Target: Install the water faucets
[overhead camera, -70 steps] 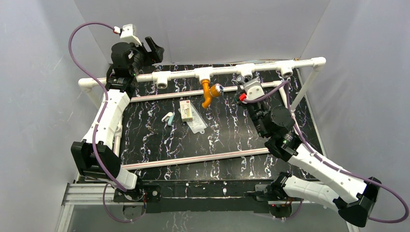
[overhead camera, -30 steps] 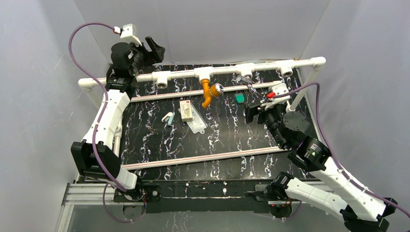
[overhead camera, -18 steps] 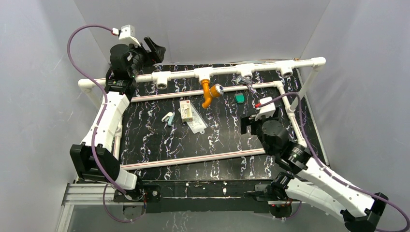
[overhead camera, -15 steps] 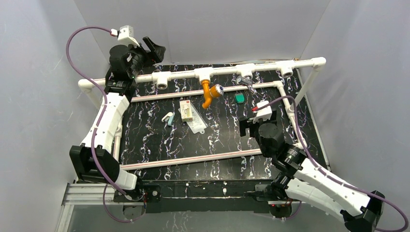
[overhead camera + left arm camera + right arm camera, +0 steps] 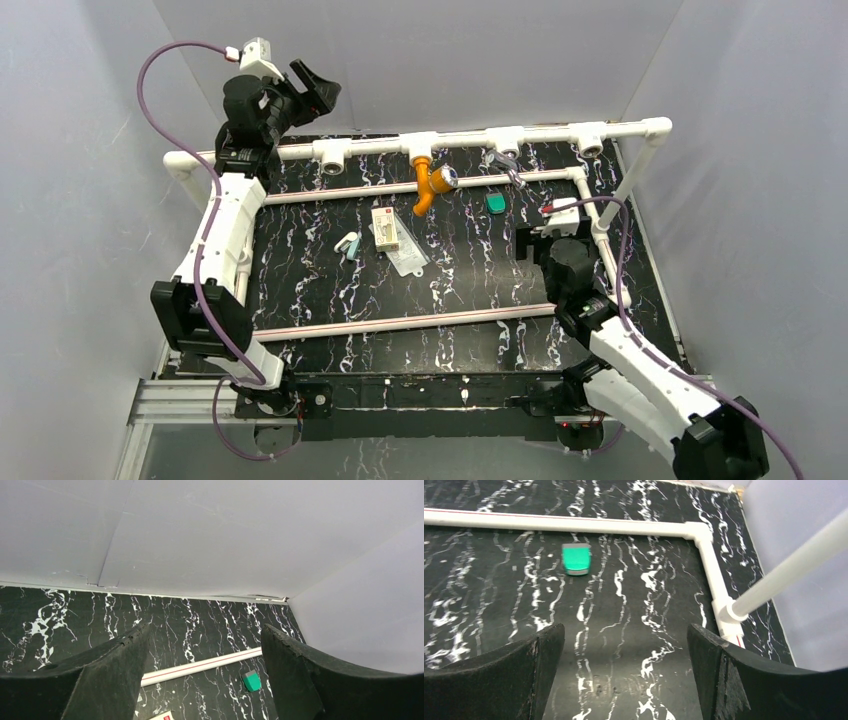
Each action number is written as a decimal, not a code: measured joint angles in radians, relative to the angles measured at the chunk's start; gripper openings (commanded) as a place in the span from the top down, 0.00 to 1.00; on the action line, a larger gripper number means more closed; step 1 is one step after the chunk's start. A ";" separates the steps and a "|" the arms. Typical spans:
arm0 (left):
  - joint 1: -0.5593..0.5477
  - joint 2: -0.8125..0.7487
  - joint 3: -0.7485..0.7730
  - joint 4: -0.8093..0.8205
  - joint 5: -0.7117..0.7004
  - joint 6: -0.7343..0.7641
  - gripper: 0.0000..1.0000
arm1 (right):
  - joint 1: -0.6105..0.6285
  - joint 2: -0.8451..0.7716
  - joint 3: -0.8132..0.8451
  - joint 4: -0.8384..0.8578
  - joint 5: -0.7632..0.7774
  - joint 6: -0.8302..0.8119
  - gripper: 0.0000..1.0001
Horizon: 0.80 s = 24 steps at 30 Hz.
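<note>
Top external view | right gripper (image 5: pixel 624 630) backed away, spread, empty | left gripper (image 5: pixel 205 630) spread, upper left | silver faucet (image 5: pixel 506 165), orange faucet (image 5: pixel 429 186) on top pipe (image 5: pixel 465 141) | looks done

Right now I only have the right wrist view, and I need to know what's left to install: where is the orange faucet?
Observer: The orange faucet hangs from the second socket from the left on the white pipe.
Operator: And the chrome one?
Observer: The chrome faucet sits just under the third socket; whether it is seated I cannot tell.
Operator: Where's the left end effector?
Observer: The left end effector is open and empty, raised above the pipe's left end.
</note>
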 measured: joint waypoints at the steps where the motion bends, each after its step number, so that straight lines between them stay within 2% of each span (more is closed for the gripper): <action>1: 0.002 0.007 0.017 -0.012 0.002 0.002 0.21 | -0.043 0.013 -0.007 0.018 -0.027 0.003 0.01; 5: 0.005 0.014 0.081 -0.044 0.020 0.004 0.21 | -0.164 0.059 -0.037 0.078 -0.094 0.027 0.01; 14: 0.009 -0.052 0.187 -0.044 0.109 -0.017 0.21 | -0.289 0.216 -0.134 0.288 -0.122 0.091 0.01; 24: 0.009 -0.189 0.145 -0.138 0.222 -0.019 0.21 | -0.421 0.473 -0.220 0.593 -0.182 0.085 0.01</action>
